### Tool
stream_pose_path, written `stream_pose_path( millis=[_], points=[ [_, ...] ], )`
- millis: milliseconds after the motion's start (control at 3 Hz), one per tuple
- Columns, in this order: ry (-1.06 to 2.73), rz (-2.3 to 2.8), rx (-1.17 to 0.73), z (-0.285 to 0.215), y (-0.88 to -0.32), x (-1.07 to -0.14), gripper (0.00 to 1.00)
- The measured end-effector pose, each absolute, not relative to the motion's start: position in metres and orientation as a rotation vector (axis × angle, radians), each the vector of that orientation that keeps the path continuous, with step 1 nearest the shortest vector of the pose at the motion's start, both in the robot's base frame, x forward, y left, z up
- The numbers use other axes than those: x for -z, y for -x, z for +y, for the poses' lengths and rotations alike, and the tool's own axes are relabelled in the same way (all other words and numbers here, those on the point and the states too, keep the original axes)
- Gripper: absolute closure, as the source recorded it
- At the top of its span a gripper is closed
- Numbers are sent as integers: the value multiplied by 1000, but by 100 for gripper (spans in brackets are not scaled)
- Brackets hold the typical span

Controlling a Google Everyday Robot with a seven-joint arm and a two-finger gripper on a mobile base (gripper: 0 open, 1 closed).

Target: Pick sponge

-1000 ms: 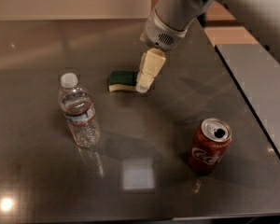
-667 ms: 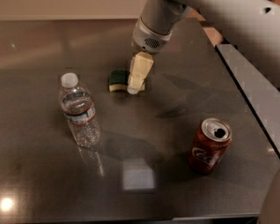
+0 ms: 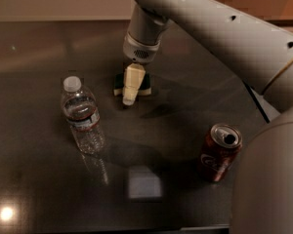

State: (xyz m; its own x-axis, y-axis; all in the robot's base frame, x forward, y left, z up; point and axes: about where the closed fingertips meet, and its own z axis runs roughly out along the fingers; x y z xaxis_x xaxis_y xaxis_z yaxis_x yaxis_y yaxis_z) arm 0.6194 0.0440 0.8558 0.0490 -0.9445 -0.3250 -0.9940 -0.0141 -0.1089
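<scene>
One: Leftward, that is where the gripper [image 3: 129,99] has gone since a second ago. It was off to the right of the sponge [image 3: 146,86] and now it hangs directly over it, tip pointing down at the table [image 3: 39,48].

Two: And the sponge itself?

One: Same spot, lying flat on the table towards the far side, between the water bottle [image 3: 82,116] and the arm's wrist. The gripper hides its middle, and only the two ends show, dark green on top with a pale strip below.

Two: Are the jaws spread around it, or closed?

One: Open, though from this angle they read as one pale block.

Two: How do you expect it to handle?

One: Light and soft, I would judge. The foam should give under pressure, so a pinch will sink in before it holds. The scrub top is rough and not slippery. Nothing about it is fragile.

Two: Where would you take hold?

One: Across the short width, at the middle, pressing on the wavy sides and low enough to catch the foam, not just the green layer. A grip near one end would let it droop or twist.

Two: Anything in the way?

One: No. The bottle stands near but apart, and the cola can [image 3: 219,152] is well apart at the near right.
</scene>
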Motion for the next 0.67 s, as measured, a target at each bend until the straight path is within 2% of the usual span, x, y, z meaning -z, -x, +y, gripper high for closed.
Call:
stream_pose_path(
  millis=[333, 667],
  points=[
    [2077, 1979, -217, 49, -623, -839, 0],
    [2122, 1999, -206, 50, -625, -829, 15]
  ],
)
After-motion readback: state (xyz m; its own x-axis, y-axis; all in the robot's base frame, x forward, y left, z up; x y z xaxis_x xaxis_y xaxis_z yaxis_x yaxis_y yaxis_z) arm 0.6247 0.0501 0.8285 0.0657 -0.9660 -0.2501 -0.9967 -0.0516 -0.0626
